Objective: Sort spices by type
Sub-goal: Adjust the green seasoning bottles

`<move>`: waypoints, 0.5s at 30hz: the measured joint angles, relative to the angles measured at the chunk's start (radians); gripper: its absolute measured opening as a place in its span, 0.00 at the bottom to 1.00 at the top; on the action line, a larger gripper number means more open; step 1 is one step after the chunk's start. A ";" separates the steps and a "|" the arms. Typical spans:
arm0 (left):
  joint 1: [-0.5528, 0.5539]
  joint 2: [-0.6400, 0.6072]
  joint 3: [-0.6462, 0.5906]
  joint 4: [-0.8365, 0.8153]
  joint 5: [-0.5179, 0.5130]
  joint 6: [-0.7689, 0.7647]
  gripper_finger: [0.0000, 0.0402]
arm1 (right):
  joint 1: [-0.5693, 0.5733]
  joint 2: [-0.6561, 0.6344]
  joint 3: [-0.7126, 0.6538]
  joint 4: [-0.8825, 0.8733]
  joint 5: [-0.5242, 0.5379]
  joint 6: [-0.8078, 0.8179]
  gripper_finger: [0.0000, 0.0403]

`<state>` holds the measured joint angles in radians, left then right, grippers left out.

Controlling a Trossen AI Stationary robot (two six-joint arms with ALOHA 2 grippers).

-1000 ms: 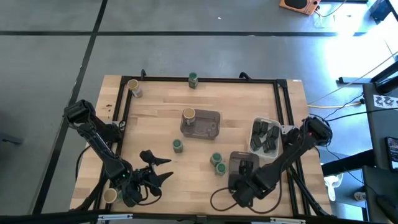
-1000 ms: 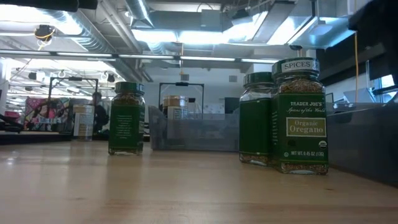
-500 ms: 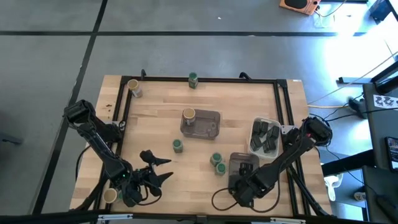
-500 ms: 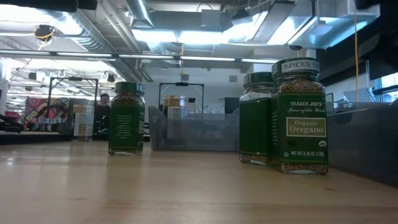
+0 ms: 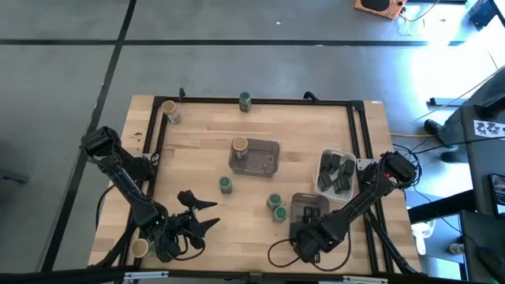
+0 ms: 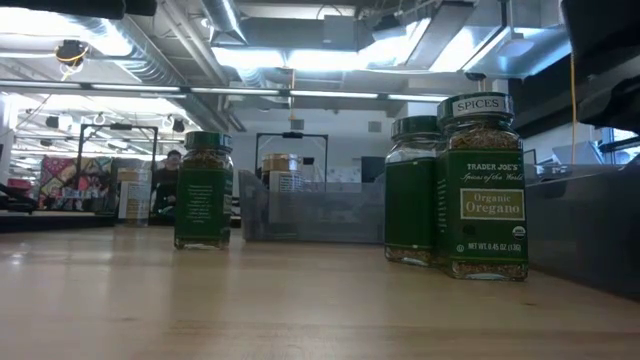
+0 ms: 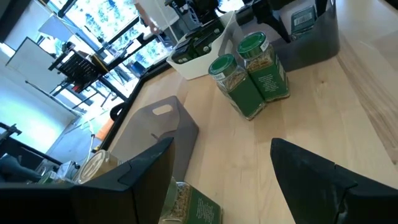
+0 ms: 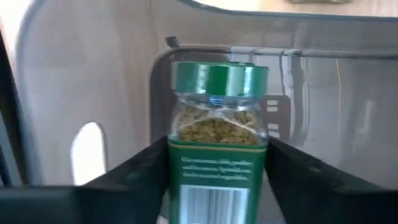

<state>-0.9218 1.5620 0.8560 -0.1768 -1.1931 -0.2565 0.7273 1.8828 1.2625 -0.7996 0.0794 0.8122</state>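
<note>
Holding a green-lidded herb jar (image 8: 217,149) inside the dark tray (image 8: 93,74).

Right gripper (image 8: 217,180) pinches the jar, lying flat, by its sides, apparently to group green lids there; tray walls crowd close, so room is mostly upward. Left gripper (image 7: 217,168) waits spread near the front-left edge; two oregano jars (image 5: 276,207) stand just beside the tray.
</note>
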 joint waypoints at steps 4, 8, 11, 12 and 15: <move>0.000 0.000 0.000 0.000 0.000 0.000 0.65 | 0.000 0.000 0.001 -0.010 -0.012 0.010 0.49; 0.000 0.000 0.000 0.000 0.000 0.001 0.65 | -0.001 -0.020 0.002 -0.036 -0.036 0.011 0.49; 0.000 0.000 0.000 0.000 0.000 0.001 0.65 | -0.001 -0.056 0.041 -0.065 -0.025 0.013 0.49; 0.000 0.000 0.000 0.000 0.000 0.001 0.65 | -0.001 -0.068 0.059 -0.087 -0.018 0.013 0.49; 0.000 0.000 0.000 0.000 0.000 0.001 0.65 | -0.001 -0.083 0.124 -0.177 0.010 0.018 0.49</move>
<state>-0.9218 1.5620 0.8562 -0.1764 -1.1931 -0.2558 0.7261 1.7995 1.3865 -0.9767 0.0889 0.8299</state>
